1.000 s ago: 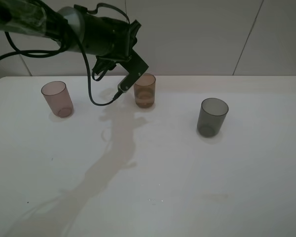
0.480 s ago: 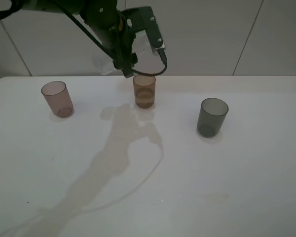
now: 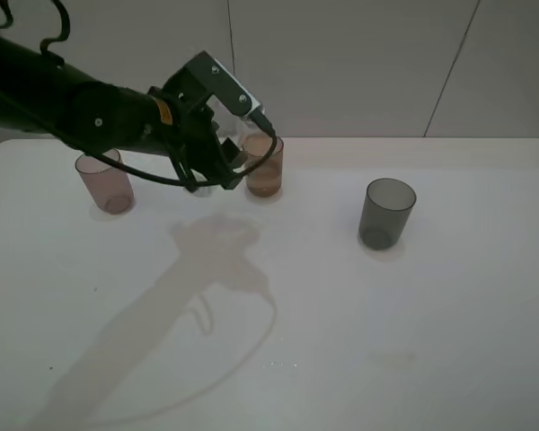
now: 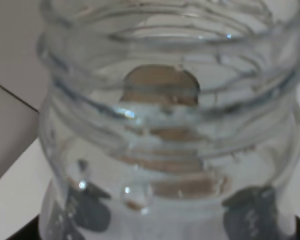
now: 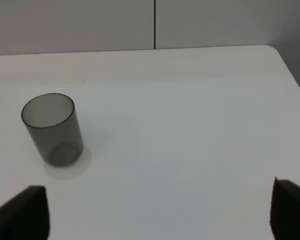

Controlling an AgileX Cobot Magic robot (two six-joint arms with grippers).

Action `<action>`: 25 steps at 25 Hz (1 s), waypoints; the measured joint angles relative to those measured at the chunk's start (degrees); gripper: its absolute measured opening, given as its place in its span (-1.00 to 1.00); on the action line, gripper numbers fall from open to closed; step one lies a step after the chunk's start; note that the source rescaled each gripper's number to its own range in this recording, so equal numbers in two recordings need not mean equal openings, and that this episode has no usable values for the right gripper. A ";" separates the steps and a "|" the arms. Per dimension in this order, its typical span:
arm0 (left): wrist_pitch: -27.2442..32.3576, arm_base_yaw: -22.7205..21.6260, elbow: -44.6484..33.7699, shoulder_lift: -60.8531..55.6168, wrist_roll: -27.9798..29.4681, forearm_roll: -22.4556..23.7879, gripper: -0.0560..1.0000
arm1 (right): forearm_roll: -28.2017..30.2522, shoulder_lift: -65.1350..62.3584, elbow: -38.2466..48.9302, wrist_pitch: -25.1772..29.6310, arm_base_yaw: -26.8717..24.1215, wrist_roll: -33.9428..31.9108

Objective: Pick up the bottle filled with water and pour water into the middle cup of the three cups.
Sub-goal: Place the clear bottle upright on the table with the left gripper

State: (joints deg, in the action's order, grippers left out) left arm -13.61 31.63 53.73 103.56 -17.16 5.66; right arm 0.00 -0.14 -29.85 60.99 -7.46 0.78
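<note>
My left gripper [image 3: 214, 169] is shut on the small clear bottle [image 3: 228, 151] and holds it low, just left of the amber-brown middle cup [image 3: 264, 167]. In the left wrist view the bottle [image 4: 170, 125] fills the frame with its open threaded neck up. The amber cup [image 4: 162, 90] shows through it, and the dark fingers [image 4: 92, 215] grip its sides. The amber cup holds some liquid. The pinkish-mauve cup [image 3: 105, 184] stands at the left, partly behind my arm. The smoky grey cup [image 3: 386, 213] stands at the right and also shows in the right wrist view [image 5: 52, 129]. My right gripper [image 5: 157, 212] is open and empty.
The white table [image 3: 341, 314] reaches a tiled wall at the back. Its right edge [image 5: 290, 75] shows in the right wrist view. The left arm's cable [image 3: 251, 171] loops next to the amber cup's rim.
My left arm moved sideways from above the amber cup, where the bottle was tipped, to a spot just left of it. The cups have not moved.
</note>
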 joint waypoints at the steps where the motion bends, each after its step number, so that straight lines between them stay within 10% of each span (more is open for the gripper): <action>1: -3.72 -0.13 -2.73 -0.05 0.52 -0.45 -0.88 | 0.00 0.00 0.00 0.00 0.00 0.00; 11: -45.41 -0.47 -21.67 3.80 13.49 0.08 -0.88 | 0.00 0.00 0.00 0.00 0.00 0.00; 25: -52.65 -0.47 -22.00 14.25 17.16 2.40 -0.88 | 0.00 0.00 0.00 0.00 0.00 0.00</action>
State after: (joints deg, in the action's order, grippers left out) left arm -66.25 31.16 31.73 117.80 0.00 8.06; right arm 0.00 -0.14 -29.85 60.99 -7.46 0.78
